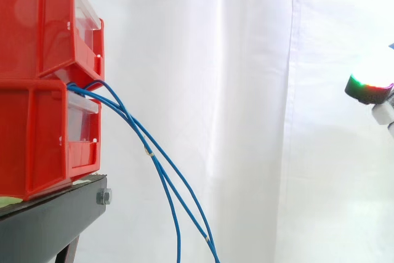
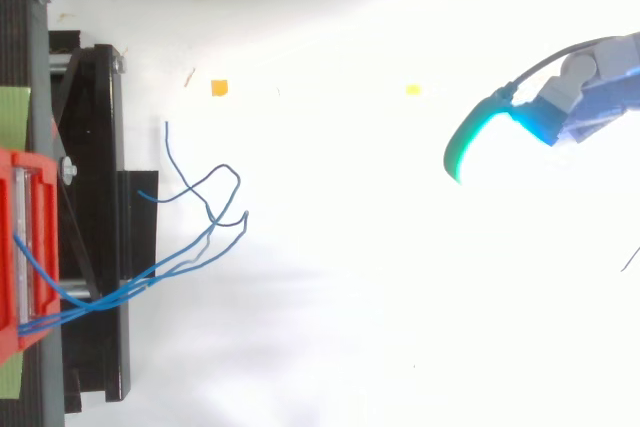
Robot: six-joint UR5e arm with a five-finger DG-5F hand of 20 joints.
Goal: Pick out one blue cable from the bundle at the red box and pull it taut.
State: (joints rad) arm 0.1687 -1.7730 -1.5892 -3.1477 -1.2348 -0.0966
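Hand hangs well apart from the blue cables; open or closed, I can't tell. Best to target one strand where they spread apart.

Hand: grey-blue blocky housing, pale grey segments; thick curved pad glowing cyan-green, red-edged in side view.

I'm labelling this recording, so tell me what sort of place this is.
Probably a robot test cell: stacked red bins on a black stand, a white curtain behind, blue cables hanging from them, and the robot's hand.
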